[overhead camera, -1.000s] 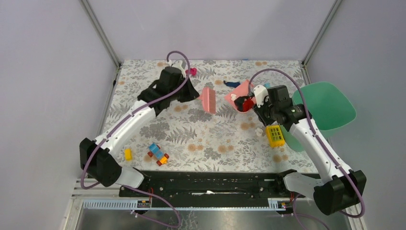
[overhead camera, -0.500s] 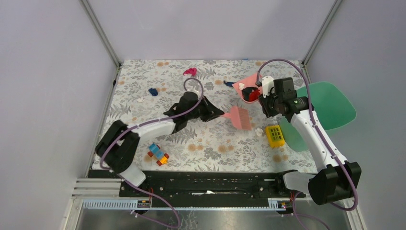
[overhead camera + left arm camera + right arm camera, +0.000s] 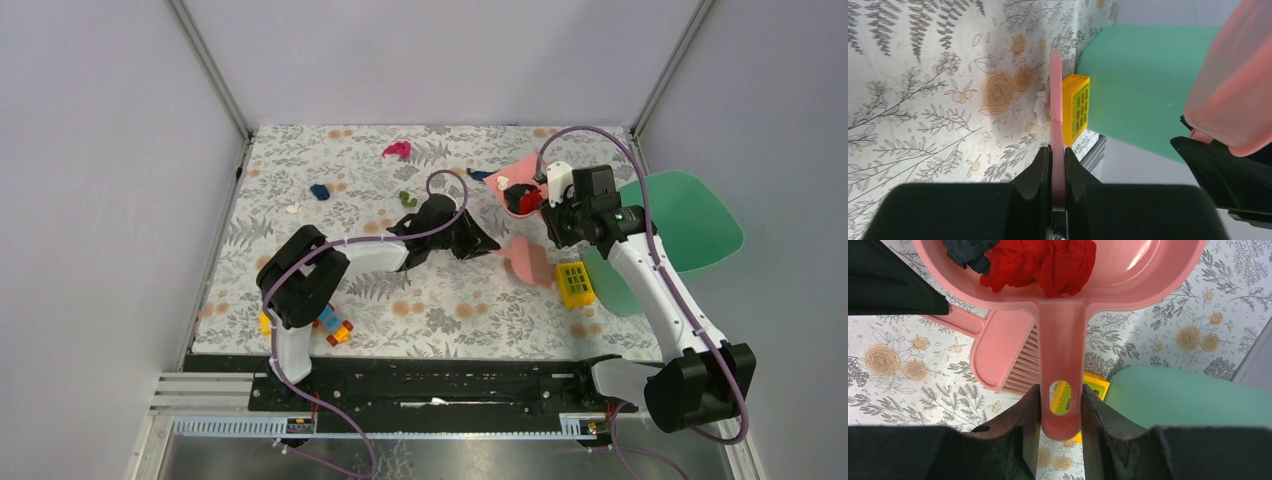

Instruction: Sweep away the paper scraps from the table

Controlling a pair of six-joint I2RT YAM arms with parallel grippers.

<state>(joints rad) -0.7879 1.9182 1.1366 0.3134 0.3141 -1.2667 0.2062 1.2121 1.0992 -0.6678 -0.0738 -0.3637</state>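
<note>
Clenching a pink plastic brush (image 3: 1056,100) in our left pincer (image 3: 1057,154), we grasp a pink plastic dustpan (image 3: 1060,335) in our right pincer (image 3: 1060,392).

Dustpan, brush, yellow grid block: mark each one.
dustpan (image 3: 1060,335), right wrist view, on the neck of its handle.
brush (image 3: 529,262), top external view, on its pink head.
yellow grid block (image 3: 574,283), top external view, on its grid top.

Your left arm (image 3: 370,257) is folded sharply at the elbow and reaches rightward, the left gripper (image 3: 1058,165) with fingers clamped on the pink brush (image 3: 1056,100). Your right arm (image 3: 655,285) extends forward, the right gripper (image 3: 1060,405) squeezing the dustpan (image 3: 1148,270) by its handle.
</note>
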